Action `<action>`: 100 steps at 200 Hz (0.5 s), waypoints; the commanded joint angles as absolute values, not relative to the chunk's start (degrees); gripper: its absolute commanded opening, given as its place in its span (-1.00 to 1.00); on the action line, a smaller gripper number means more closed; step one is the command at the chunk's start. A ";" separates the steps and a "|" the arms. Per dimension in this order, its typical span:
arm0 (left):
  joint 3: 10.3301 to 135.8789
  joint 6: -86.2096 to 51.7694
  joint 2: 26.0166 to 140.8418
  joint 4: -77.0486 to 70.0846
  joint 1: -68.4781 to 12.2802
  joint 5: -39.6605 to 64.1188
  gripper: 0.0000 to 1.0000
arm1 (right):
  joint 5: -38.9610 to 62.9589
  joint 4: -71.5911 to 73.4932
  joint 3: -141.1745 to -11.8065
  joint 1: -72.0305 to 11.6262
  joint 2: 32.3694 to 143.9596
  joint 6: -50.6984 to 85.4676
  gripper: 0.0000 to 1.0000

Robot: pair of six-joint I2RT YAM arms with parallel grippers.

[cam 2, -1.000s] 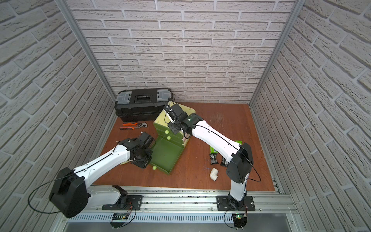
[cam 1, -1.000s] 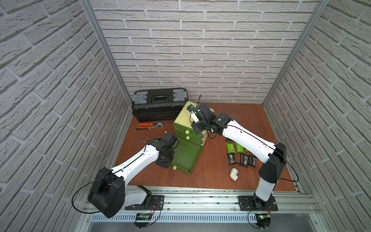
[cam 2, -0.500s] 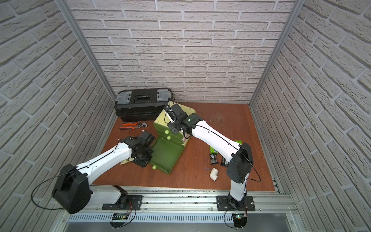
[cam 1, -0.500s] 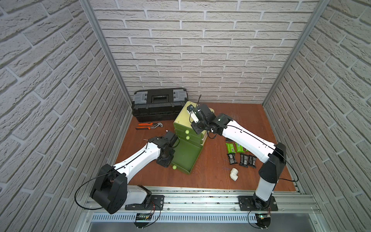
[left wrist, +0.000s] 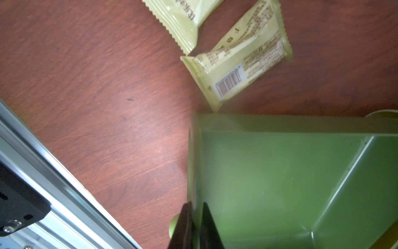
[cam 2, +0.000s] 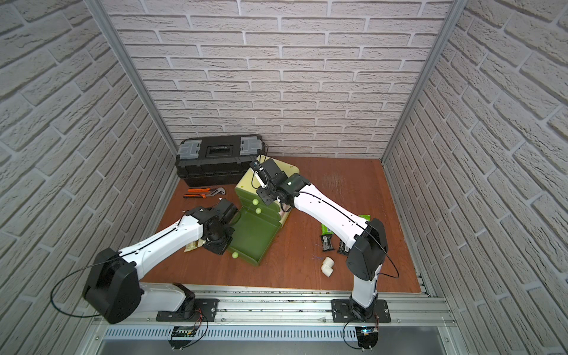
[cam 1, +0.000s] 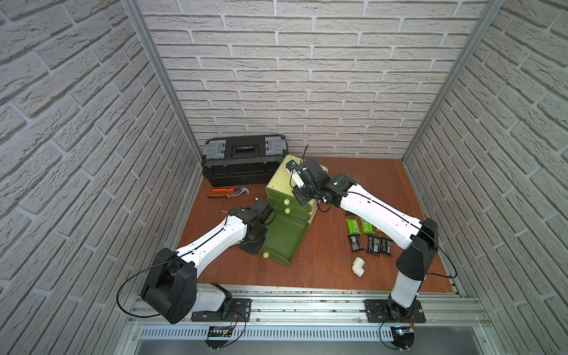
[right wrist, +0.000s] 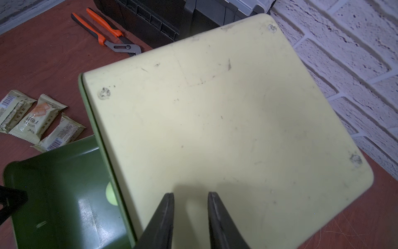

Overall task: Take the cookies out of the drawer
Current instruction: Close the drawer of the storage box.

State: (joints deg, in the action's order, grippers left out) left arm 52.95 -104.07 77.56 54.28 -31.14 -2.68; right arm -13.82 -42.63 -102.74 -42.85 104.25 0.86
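Note:
The dark green drawer (cam 1: 285, 239) is pulled out of the pale yellow cabinet (cam 1: 278, 181), and its inside (left wrist: 280, 183) shows bare. My left gripper (left wrist: 196, 217) is shut on the drawer's front wall beside the round knob (left wrist: 172, 226); in a top view it (cam 1: 253, 246) sits at the drawer's front left corner. Beige cookies (left wrist: 237, 64) lie on the table just left of the drawer, also seen in the right wrist view (right wrist: 36, 118). Green cookies (cam 1: 352, 226) and black ones (cam 1: 373, 244) lie to the right. My right gripper (right wrist: 190, 198) is open over the cabinet top, holding nothing.
A black toolbox (cam 1: 242, 156) stands against the back wall, with orange-handled pliers (cam 1: 227, 193) in front of it. A white pipe elbow (cam 1: 358, 266) lies near the black packets. A metal rail (left wrist: 53, 194) borders the table's front edge, close to the drawer front.
The left arm has shifted slightly while keeping its hold on the drawer front. The right arm and the packets have stayed where they were.

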 commanded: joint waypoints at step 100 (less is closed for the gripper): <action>57.04 -108.14 82.72 42.92 -33.13 -6.27 -0.89 | -12.91 -46.15 -100.28 -43.00 105.56 1.54 -0.37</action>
